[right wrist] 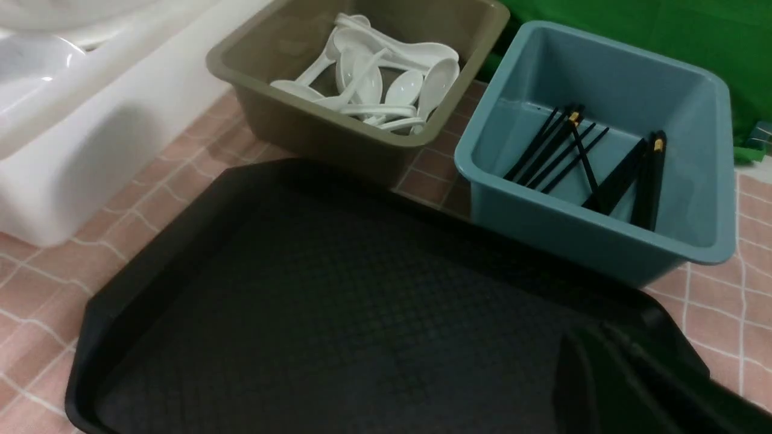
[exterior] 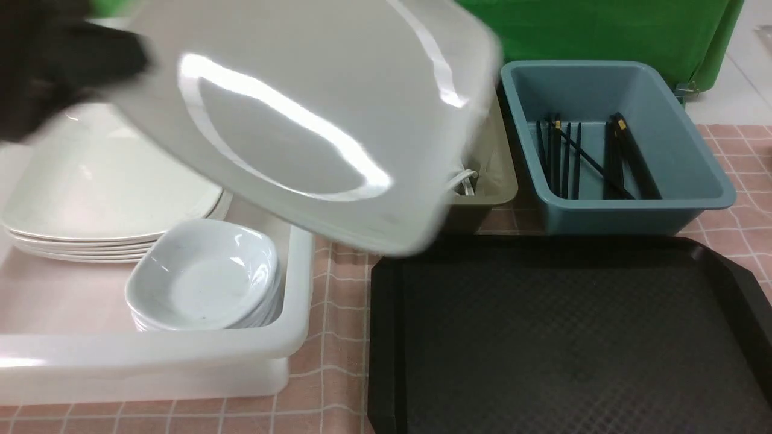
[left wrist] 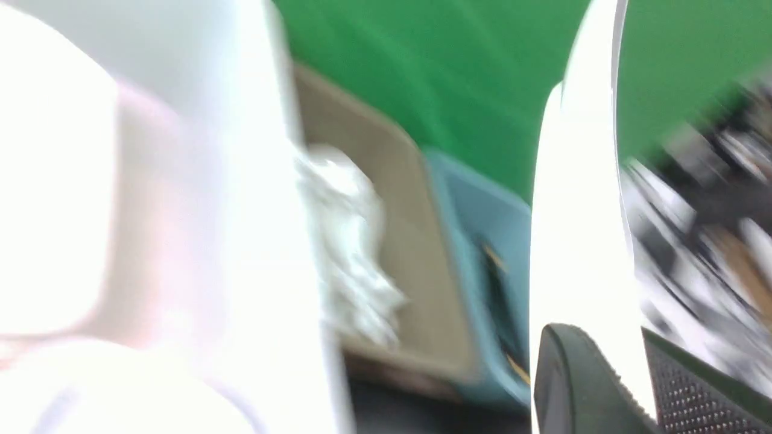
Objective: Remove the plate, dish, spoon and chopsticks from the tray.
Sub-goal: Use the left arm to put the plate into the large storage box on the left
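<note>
Since the tray (exterior: 567,337) was completely bare, I'd call this job nearly finished. The plate (exterior: 301,120) was the only piece not put down: up in the air, tilted, around 10 o'clock from the tray and hanging over the white bin (exterior: 151,355) that sat at the tray's 9 o'clock on the bench (exterior: 338,337). The left jaws were clamped on its rim; the left wrist view was blurry, but the rim ran right between them. Below it in the bin sat a stack of matching plates (exterior: 102,187) and a pile of small dishes (exterior: 205,277), so the dish was presumably in there. At the tray's 11 o'clock the olive tub (right wrist: 338,138) held white spoons (right wrist: 374,84), and the blue tub (right wrist: 573,229) at 12 o'clock held black chopsticks (right wrist: 561,150); couldn't say which ones came off the tray. The right jaws were closed over the tray, nothing in them that I could see. What's left, as I read it: set the plate on the stack and let go.
</note>
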